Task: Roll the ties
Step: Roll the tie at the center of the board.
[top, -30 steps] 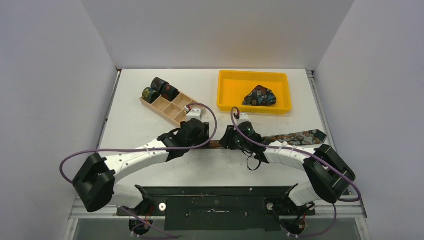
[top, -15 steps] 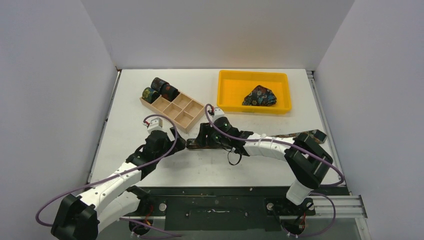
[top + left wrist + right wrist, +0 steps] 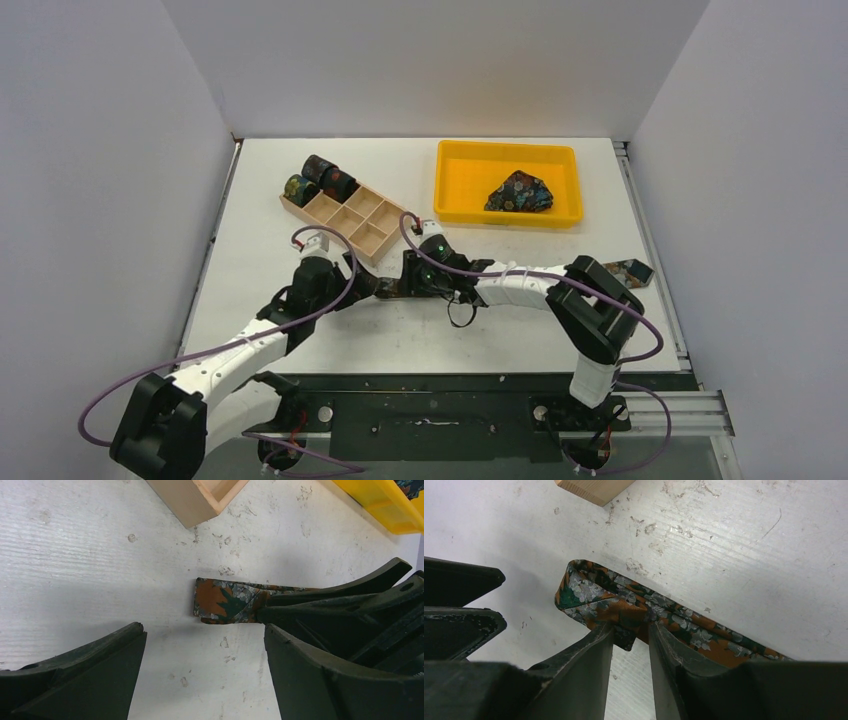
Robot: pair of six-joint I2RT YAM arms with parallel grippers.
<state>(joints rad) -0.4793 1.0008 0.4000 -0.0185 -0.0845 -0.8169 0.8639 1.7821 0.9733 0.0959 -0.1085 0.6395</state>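
White tabletop between pale walls, both arms meeting over a laid-out tie.

On the table, the brown-rust tie lies flat in a long strip. Its narrow end is folded back just near the corner of the wooden compartment box, and its wide end shows past the right arm. The right gripper stands narrow on that folded end, with a fold of fabric between its fingertips. The left gripper faces it from the left, its fingers spread wide, holding nothing, with the tie's end just ahead of them. Three rolled ties sit at the box's far-left end, and a blue floral tie lies bunched in the yellow tray.
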